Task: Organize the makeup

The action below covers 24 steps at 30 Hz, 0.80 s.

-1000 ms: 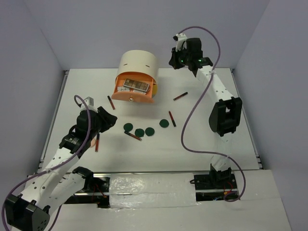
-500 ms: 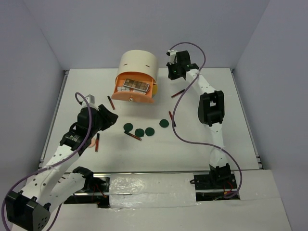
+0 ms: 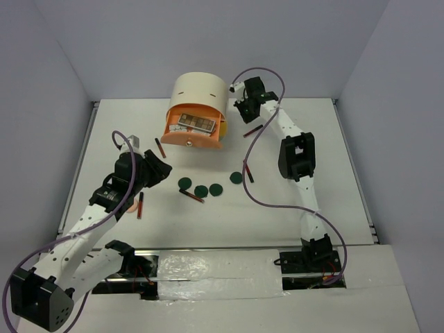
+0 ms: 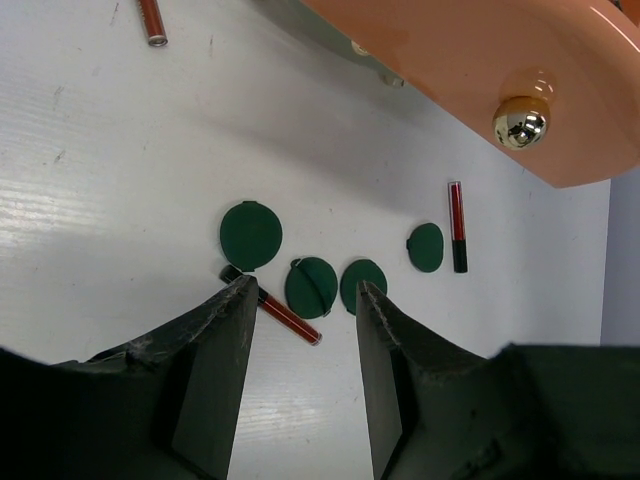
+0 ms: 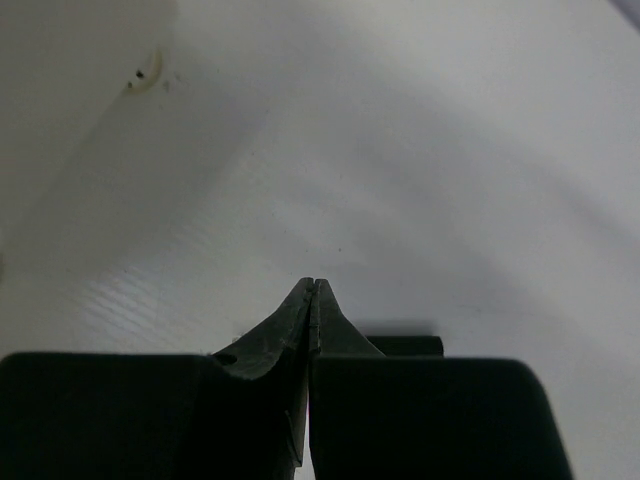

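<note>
The left tool (image 4: 306,290) hovers open and empty at 9 o'clock of four green discs (image 3: 201,190) lying in a row on the worktop (image 3: 333,208), red sticks (image 3: 247,170) scattered around. The right tool (image 5: 314,288), closed on nothing, sits at 3 o'clock of the cabinet (image 3: 200,89), whose drawer (image 3: 198,140) holds a palette (image 3: 195,123)

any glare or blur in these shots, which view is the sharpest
Left wrist: sharpest, a bright glint on the gold knob of the orange drawer, the left fingers dark against the pale table. Right wrist: softest, little detail on the table, the shut right fingers nearly black. Top external: evenly lit, soft shadows, no strong glare.
</note>
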Tool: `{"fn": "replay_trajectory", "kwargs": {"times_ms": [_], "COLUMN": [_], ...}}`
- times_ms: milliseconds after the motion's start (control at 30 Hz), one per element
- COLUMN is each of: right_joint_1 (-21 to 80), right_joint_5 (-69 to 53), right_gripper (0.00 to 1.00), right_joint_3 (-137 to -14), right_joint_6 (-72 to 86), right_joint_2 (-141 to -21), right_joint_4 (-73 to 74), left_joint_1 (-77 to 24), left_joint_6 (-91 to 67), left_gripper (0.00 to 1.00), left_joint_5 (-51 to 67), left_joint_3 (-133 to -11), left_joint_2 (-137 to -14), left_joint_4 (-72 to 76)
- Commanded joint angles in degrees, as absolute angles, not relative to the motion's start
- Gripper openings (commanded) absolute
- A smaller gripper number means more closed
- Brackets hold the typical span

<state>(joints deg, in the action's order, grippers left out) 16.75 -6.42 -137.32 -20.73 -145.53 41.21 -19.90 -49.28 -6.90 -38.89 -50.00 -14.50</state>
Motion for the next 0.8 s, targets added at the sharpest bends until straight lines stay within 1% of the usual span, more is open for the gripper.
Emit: {"fn": "replay_trajectory", "kwargs": {"times_ms": [0, 267, 533, 767], "right_joint_1": [17.1, 17.4, 17.4, 16.6], "right_joint_5": [-4.4, -2.3, -2.7, -4.1], "right_gripper": [0.03, 0.03, 0.03, 0.03], "right_joint_3": [-139.4, -140.5, -137.4, -134.1], "right_joint_6": [-24.0, -25.7, -25.5, -23.9], "right_joint_2": [-146.9, -149.5, -148.4, -145.7], "right_joint_4": [44.9, 47.5, 46.9, 45.1], "left_joint_1": [-19.8, -19.8, -20.0, -20.6], "left_joint_6": [-47.9, -48.2, -48.3, -47.9], "left_gripper": [0.56, 0.56, 0.56, 0.58], "left_joint_5": [-6.0, -6.3, -6.3, -2.6], "left_joint_3": [-41.7, -41.7, -41.5, -40.6], "left_joint_2": [-50.2, -49.6, -49.2, -50.7], "left_joint_4": [-12.3, -13.3, -13.6, -8.9]}}
